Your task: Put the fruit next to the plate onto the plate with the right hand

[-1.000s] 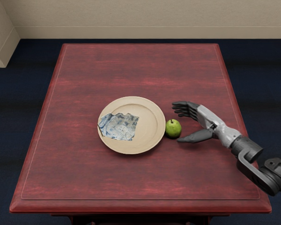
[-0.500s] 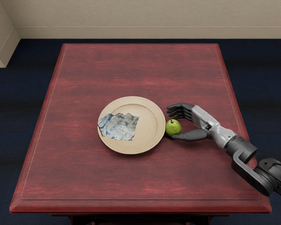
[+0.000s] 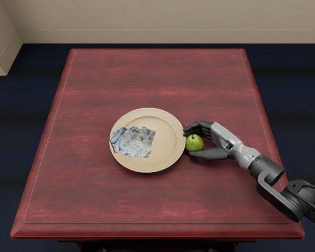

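Fruit: a green pear (image 3: 194,143) stands stem-up on the table (image 3: 147,79) at the plate's (image 3: 147,112) 3 o'clock, just beside the rim.
Right hand (image 3: 214,139): palm at the pear's 3 o'clock, arm entering from 4 o'clock.
Fingers (image 3: 195,127): parted, curling past the pear's 12 o'clock, with the thumb (image 3: 205,155) low at its 5 o'clock. They bracket the fruit, with no firm clamp visible.
Key relation: the pear sits inside the open grasp, and the plate lies beyond at 9 o'clock.
Next move, judged: close, lift over the rim, travel towards 9 o'clock.
Room: the rim crowds the fingertips, while the table is bare towards 12 and 6 o'clock.
Left hand: out of view.
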Robot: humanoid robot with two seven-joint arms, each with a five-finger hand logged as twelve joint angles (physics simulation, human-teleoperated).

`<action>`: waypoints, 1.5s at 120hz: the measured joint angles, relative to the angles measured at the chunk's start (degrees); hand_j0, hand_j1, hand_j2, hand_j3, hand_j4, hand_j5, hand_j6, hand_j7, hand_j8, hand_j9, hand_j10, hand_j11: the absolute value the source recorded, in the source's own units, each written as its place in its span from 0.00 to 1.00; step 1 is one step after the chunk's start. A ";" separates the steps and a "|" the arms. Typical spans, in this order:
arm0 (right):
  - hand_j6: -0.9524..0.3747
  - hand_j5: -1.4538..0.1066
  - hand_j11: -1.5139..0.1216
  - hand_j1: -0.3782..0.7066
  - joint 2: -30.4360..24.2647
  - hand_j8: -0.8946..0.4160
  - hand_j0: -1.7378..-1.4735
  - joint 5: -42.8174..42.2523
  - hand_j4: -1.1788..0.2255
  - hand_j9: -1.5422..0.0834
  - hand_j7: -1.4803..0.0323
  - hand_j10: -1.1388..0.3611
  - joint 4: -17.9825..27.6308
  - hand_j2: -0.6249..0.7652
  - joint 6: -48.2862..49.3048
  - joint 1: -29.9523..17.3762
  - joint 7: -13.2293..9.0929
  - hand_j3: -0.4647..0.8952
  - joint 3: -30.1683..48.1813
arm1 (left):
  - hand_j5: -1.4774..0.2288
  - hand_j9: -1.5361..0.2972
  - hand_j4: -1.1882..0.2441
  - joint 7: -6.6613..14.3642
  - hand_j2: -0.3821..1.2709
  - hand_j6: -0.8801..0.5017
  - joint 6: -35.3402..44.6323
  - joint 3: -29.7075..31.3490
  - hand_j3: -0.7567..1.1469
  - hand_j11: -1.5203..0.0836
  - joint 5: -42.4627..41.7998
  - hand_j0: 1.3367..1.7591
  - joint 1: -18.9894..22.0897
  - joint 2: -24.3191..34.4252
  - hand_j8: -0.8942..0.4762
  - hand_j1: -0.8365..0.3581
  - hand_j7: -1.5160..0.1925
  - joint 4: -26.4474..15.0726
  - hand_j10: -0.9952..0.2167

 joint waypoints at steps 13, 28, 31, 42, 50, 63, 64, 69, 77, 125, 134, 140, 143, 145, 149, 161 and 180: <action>0.30 0.48 0.48 0.61 -0.36 0.39 0.30 0.07 0.45 0.51 0.51 0.51 0.00 0.45 0.16 -0.04 0.16 0.34 -0.03 | 0.87 0.84 0.83 0.00 0.23 0.64 0.00 0.00 0.40 0.95 0.00 0.76 0.00 0.00 0.65 0.99 0.89 0.00 0.82; 0.29 0.45 0.46 0.62 -0.67 0.39 0.30 0.18 0.43 0.48 0.49 0.51 0.05 0.50 0.37 -0.11 0.41 0.34 0.02 | 0.87 0.84 0.83 0.00 0.23 0.64 0.00 0.00 0.40 0.95 0.00 0.76 0.00 0.00 0.65 0.99 0.89 0.00 0.82; 0.28 0.45 0.46 0.62 -0.72 0.39 0.30 0.21 0.43 0.48 0.48 0.50 0.07 0.50 0.39 -0.12 0.49 0.34 0.02 | 0.87 0.84 0.83 0.00 0.23 0.64 0.00 0.00 0.40 0.95 0.00 0.76 0.00 0.00 0.65 0.99 0.89 0.00 0.82; 0.27 0.44 0.45 0.61 -1.02 0.36 0.30 0.30 0.42 0.48 0.48 0.49 0.20 0.54 0.52 -0.04 0.67 0.34 0.01 | 0.87 0.84 0.83 0.00 0.23 0.64 0.00 0.00 0.40 0.95 0.00 0.76 0.00 0.00 0.65 0.99 0.89 0.00 0.82; 0.27 0.44 0.45 0.60 -1.53 0.34 0.30 0.41 0.42 0.47 0.47 0.47 0.54 0.56 0.74 0.03 0.72 0.34 0.02 | 0.87 0.84 0.83 0.01 0.23 0.64 0.00 0.01 0.40 0.95 0.00 0.76 -0.05 0.00 0.65 0.99 0.89 0.00 0.82; 0.27 0.43 0.45 0.60 -2.54 0.33 0.30 0.58 0.41 0.47 0.47 0.46 1.18 0.58 0.92 0.18 0.77 0.34 0.13 | 0.87 0.84 0.83 0.01 0.23 0.64 0.00 0.01 0.40 0.95 0.00 0.76 0.00 0.00 0.65 0.99 0.89 0.00 0.82; 0.27 0.43 0.45 0.60 -2.67 0.32 0.30 0.60 0.41 0.47 0.46 0.46 1.27 0.58 0.93 0.20 0.77 0.34 0.15 | 0.87 0.84 0.83 0.01 0.23 0.64 0.00 0.01 0.40 0.95 0.00 0.76 0.00 0.00 0.65 0.99 0.89 0.00 0.82; 0.26 0.43 0.45 0.60 -3.39 0.32 0.30 0.69 0.41 0.47 0.46 0.46 1.85 0.58 0.94 0.26 0.77 0.34 0.25 | 0.87 0.84 0.83 0.01 0.23 0.64 0.00 0.01 0.40 0.95 0.00 0.76 0.00 0.00 0.65 0.99 0.89 0.00 0.82; 0.26 0.43 0.45 0.60 -4.62 0.32 0.30 0.83 0.41 0.47 0.46 0.46 2.69 0.59 1.07 0.53 0.77 0.34 0.40 | 0.87 0.84 0.83 0.01 0.23 0.64 0.00 0.01 0.40 0.95 0.00 0.76 0.00 0.00 0.65 0.99 0.89 0.00 0.82; 0.26 0.43 0.45 0.60 -10.43 0.33 0.30 1.77 0.41 0.46 0.46 0.46 9.35 0.58 4.01 2.79 0.46 0.34 0.73 | 0.87 0.84 0.83 0.01 0.23 0.64 0.00 0.01 0.40 0.95 0.00 0.76 0.00 0.00 0.65 0.99 0.89 0.00 0.82; 0.26 0.42 0.45 0.60 -10.68 0.33 0.30 2.09 0.40 0.46 0.46 0.46 10.44 0.58 4.68 3.59 0.30 0.34 0.73 | 0.87 0.84 0.83 0.01 0.23 0.64 0.00 0.01 0.40 0.95 0.00 0.76 0.00 0.00 0.65 0.99 0.89 0.00 0.82; 0.26 0.42 0.45 0.60 -10.69 0.33 0.30 2.32 0.40 0.46 0.45 0.45 11.18 0.59 5.00 4.19 0.18 0.34 0.72 | 0.87 0.84 0.83 0.01 0.23 0.64 0.00 0.01 0.40 0.95 0.00 0.76 0.00 0.00 0.65 0.99 0.89 0.00 0.82; 0.26 0.42 0.45 0.59 -10.58 0.33 0.30 2.41 0.40 0.46 0.45 0.45 11.47 0.58 5.14 4.50 0.13 0.34 0.73 | 0.87 0.84 0.83 0.01 0.23 0.64 0.00 0.01 0.40 0.95 0.00 0.76 0.00 0.00 0.65 0.99 0.89 0.00 0.82; 0.26 0.42 0.45 0.59 -10.51 0.33 0.30 2.46 0.40 0.46 0.45 0.45 11.63 0.58 5.27 4.73 0.08 0.34 0.73 | 0.87 0.84 0.83 0.01 0.23 0.64 0.00 0.01 0.40 0.95 0.00 0.76 0.00 0.00 0.65 0.99 0.89 0.00 0.82; 0.26 0.42 0.45 0.59 -10.33 0.32 0.30 2.55 0.40 0.46 0.45 0.45 11.88 0.58 5.60 5.24 -0.15 0.34 0.70 | 0.87 0.84 0.83 0.01 0.23 0.64 0.00 0.01 0.40 0.95 0.00 0.76 -0.02 0.00 0.65 0.99 0.89 0.00 0.82; 0.26 0.42 0.45 0.59 -8.84 0.32 0.30 2.68 0.40 0.46 0.45 0.45 12.29 0.59 6.21 6.36 -0.92 0.34 0.69 | 0.87 0.84 0.83 0.01 0.23 0.64 0.00 0.01 0.40 0.95 0.00 0.76 0.00 0.00 0.65 0.99 0.89 0.00 0.82; 0.25 0.42 0.45 0.60 -6.14 0.31 0.30 2.72 0.40 0.46 0.45 0.45 12.47 0.60 6.57 7.74 -2.25 0.34 0.64 | 0.87 0.84 0.83 0.01 0.23 0.64 0.00 0.02 0.40 0.95 0.01 0.76 0.00 0.00 0.65 0.99 0.89 0.00 0.82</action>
